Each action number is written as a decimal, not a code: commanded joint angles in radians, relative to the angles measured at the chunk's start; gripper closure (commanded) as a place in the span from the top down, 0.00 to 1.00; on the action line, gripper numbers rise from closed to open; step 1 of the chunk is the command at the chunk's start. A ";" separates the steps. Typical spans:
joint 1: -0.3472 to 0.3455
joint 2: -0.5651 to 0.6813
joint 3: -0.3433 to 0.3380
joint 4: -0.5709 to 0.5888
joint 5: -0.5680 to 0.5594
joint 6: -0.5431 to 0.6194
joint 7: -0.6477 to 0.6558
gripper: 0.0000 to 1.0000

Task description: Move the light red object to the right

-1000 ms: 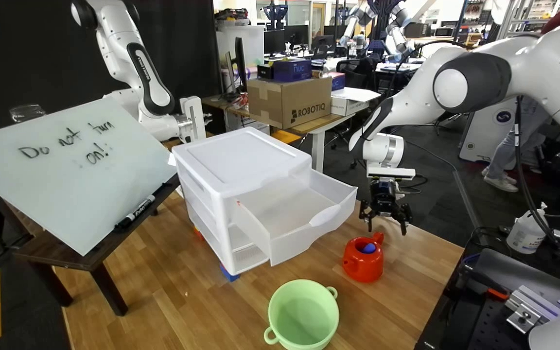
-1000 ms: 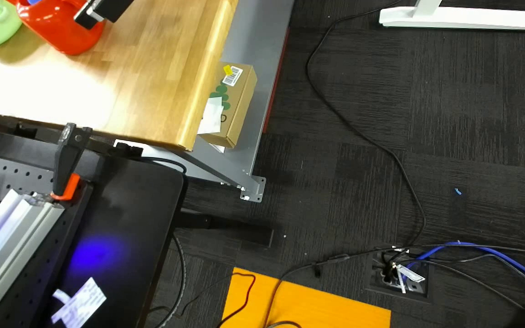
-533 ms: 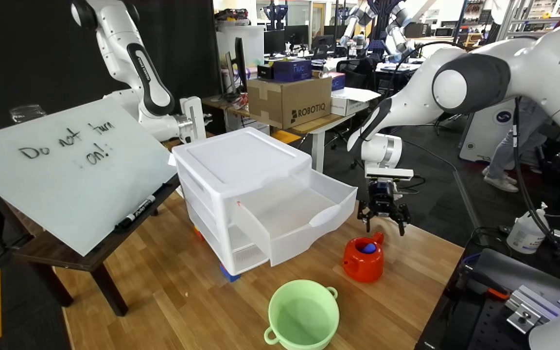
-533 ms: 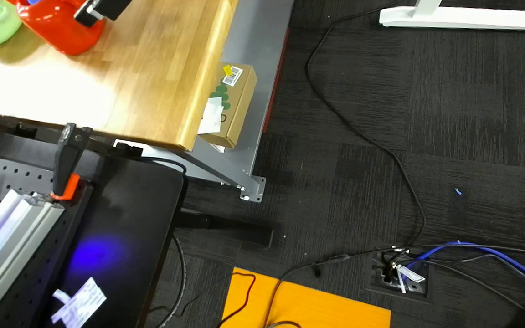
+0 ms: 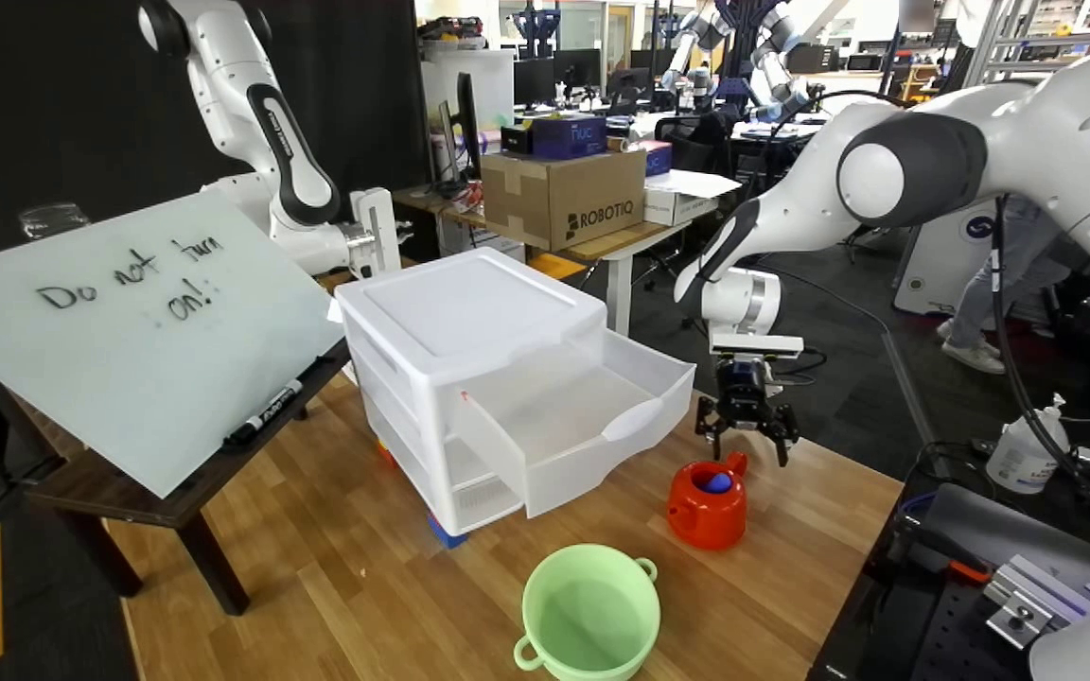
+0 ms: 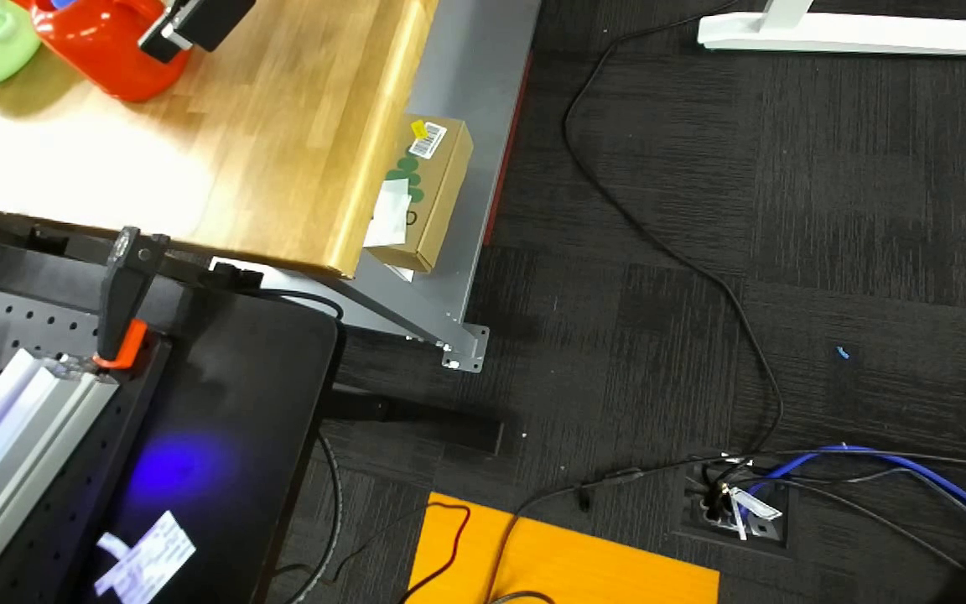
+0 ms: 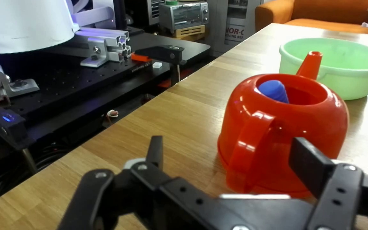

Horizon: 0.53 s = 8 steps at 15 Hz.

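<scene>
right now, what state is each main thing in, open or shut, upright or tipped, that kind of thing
Gripper: open, holding nothing
Red pot: upright, mouth open
Blue piece: inside the pot's mouth
Green bowl: upright
White drawer: pulled open
Whiteboard: tilted, written on
Marker: lying down
Cardboard box: shut
Pump bottle: upright
Toaster oven: door shut; on or off, can't tell

Bright red, that watering can (image 7: 294, 127), with a blue piece (image 7: 272, 90) inside! Pale green bowl (image 7: 347, 83), mostly black gripper (image 5: 748, 454), brown wood stripes across the table (image 7: 177, 121), and white for the drawers (image 5: 469, 307)!
</scene>
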 commanded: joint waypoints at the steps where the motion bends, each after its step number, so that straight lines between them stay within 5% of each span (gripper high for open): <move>1: -0.004 0.013 0.006 0.018 -0.007 -0.009 0.011 0.98; 3: -0.001 0.013 0.004 0.015 -0.010 -0.005 0.014 0.73; 8: 0.002 0.013 0.005 0.017 -0.012 -0.014 0.021 0.41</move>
